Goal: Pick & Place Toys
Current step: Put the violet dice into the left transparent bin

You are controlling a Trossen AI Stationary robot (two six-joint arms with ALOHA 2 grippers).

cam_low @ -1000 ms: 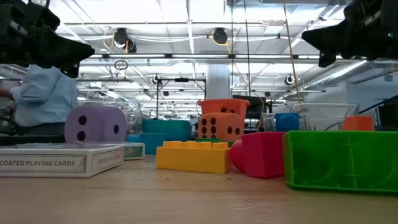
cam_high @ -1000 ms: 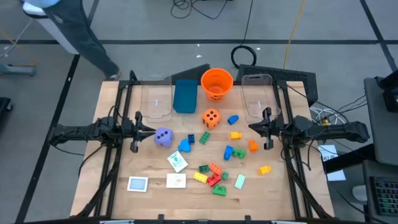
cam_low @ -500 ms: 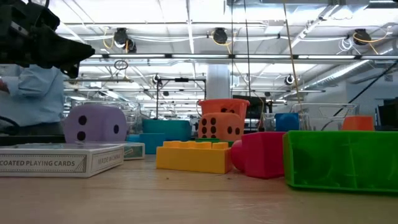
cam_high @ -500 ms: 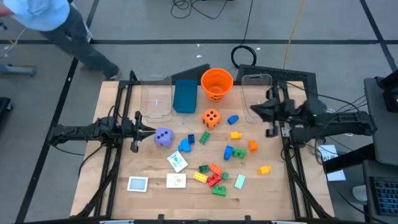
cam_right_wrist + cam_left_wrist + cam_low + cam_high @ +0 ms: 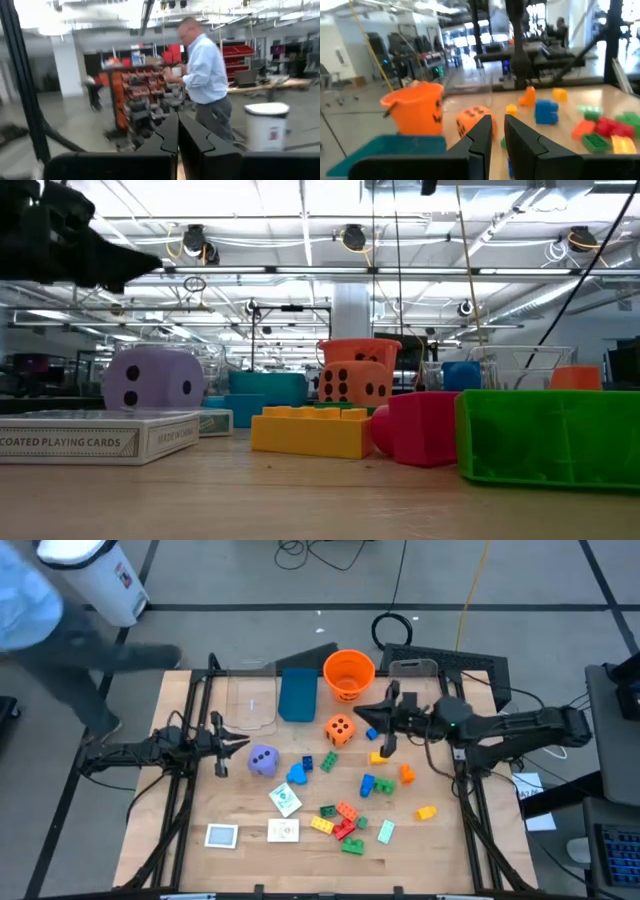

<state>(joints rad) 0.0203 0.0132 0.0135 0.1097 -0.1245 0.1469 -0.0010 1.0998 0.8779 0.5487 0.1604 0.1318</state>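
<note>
- High view showed the wooden surface (image 5: 240,860) with the orange bucket (image 5: 348,673) at its far edge as the landmark.
- Right pincer (image 5: 385,725) reached in just in front of and to the right of the bucket, above the blue brick (image 5: 374,731) and yellow brick (image 5: 378,756); its fingers were pressed together and held nothing.
- Left pincer (image 5: 226,744) hung well to the left of the bucket, beside the purple die (image 5: 262,760); its fingers stood almost together with a thin gap, empty.
- Orange die (image 5: 339,729) sat just in front of the bucket.
- More bricks, red, green, yellow and orange, lay in a loose cluster (image 5: 342,823) farther in front of the bucket, toward the near edge.
- 3 white cards (image 5: 284,830) lay in front and to the left of the bucket, near the front edge.
- Teal box (image 5: 297,694) stood just left of the bucket, with a clear bin (image 5: 252,700) farther left.
- A person (image 5: 40,610) was beyond the surface's far left corner.
</note>
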